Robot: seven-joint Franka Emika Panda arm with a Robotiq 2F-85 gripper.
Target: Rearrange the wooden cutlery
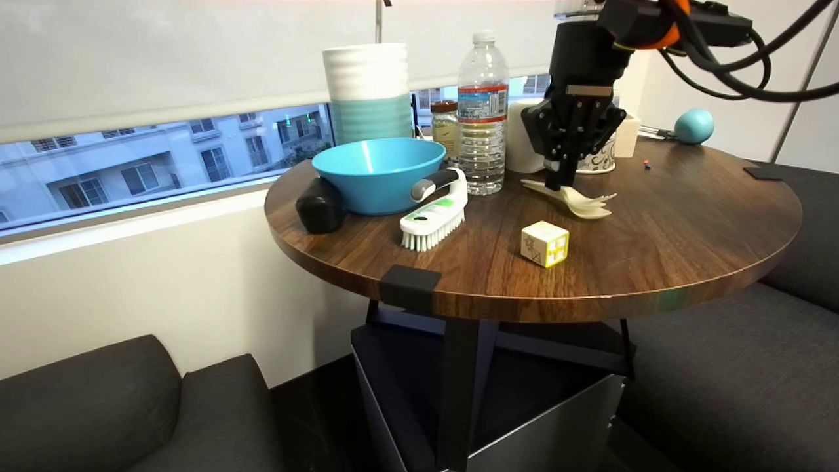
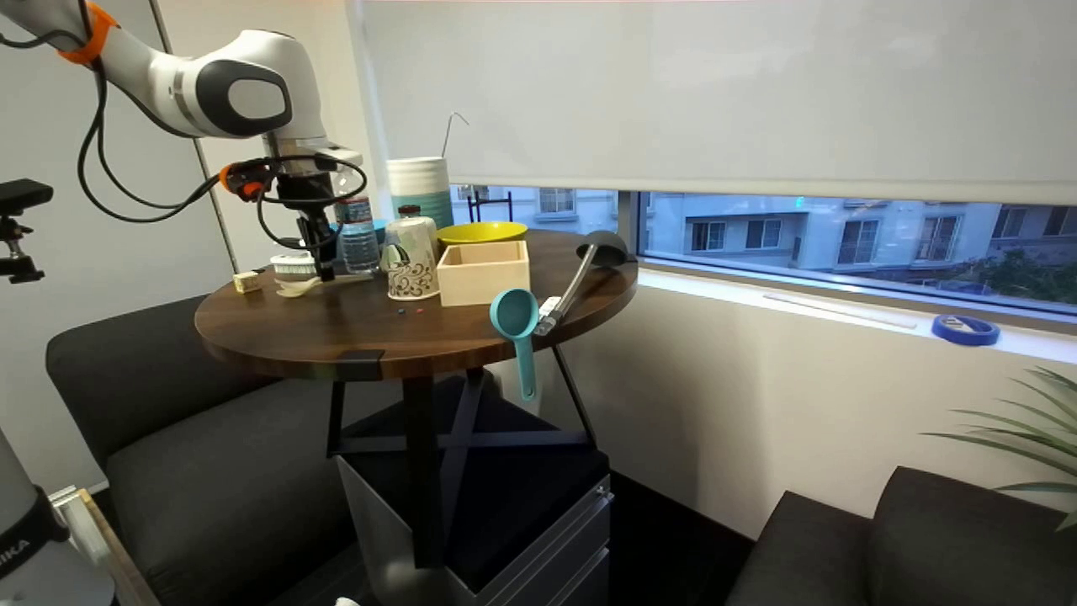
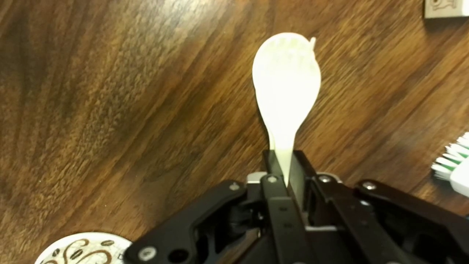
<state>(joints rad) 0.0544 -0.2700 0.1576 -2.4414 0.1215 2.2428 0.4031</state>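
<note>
The wooden cutlery [image 1: 585, 206] is a small stack of pale tan pieces at the table's middle, with fork tines showing beyond a spoon bowl. It also shows in an exterior view [image 2: 294, 288] and, very bright, in the wrist view [image 3: 285, 80]. In the wrist view the spoon lies on top and covers most of the piece under it. My gripper [image 1: 562, 183] points straight down at the handles, its tips at table height. In the wrist view the fingers [image 3: 283, 157] are shut on the handles from both sides. The handle ends are partly hidden by the fingers.
A pale yellow cube [image 1: 545, 244] and a white brush [image 1: 434, 219] lie near the cutlery. A blue bowl [image 1: 380, 176], a water bottle [image 1: 483, 118] and a patterned cup [image 2: 412, 269] stand close to the gripper. A wooden box [image 2: 484, 282] stands farther along the table.
</note>
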